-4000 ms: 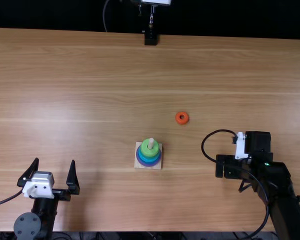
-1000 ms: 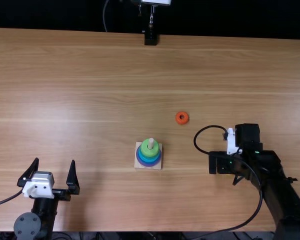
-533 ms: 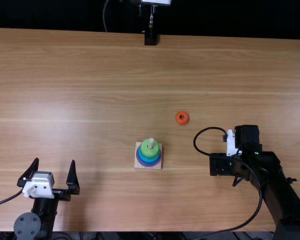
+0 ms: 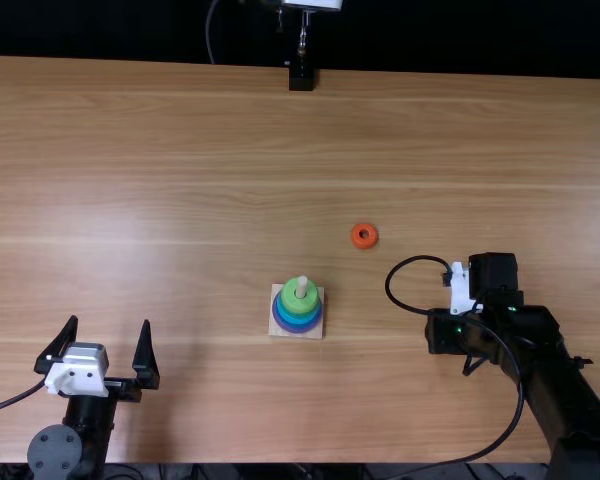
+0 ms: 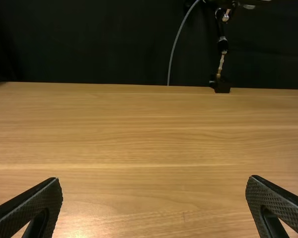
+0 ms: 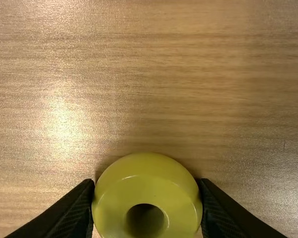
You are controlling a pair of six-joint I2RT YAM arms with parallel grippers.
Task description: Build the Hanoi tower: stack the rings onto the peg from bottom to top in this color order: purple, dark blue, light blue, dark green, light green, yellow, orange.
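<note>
Two claws lie toward the near side of the table (image 4: 180,150). The left claw (image 4: 110,322) holds nothing, its fingers spread wide, probably parked to leave the work to its partner. Off to the right, the right claw (image 6: 146,181) grips a yellow ring (image 6: 146,173) by opposite sides of its rim. That hold makes sense: the hole is free to take a peg. Whether the ring is clear of the wood is hard to tell.

A little beyond and between the arms, the square base (image 4: 276,331) stands flat, its peg (image 4: 302,285) upright through the stack. A light green ring (image 4: 292,298) tops bands of blue and purple, wide below and narrow above, and the peg's exposed tip seems left for the last two. Yellow would be the next to go on.

Farther out, the orange ring (image 4: 356,238) lies flat by itself, presumably waiting its turn as the last piece.

The right wrist view gives the yellow ring's hole and both gripping fingers; the top view instead gives the route from that arm across to the peg.
</note>
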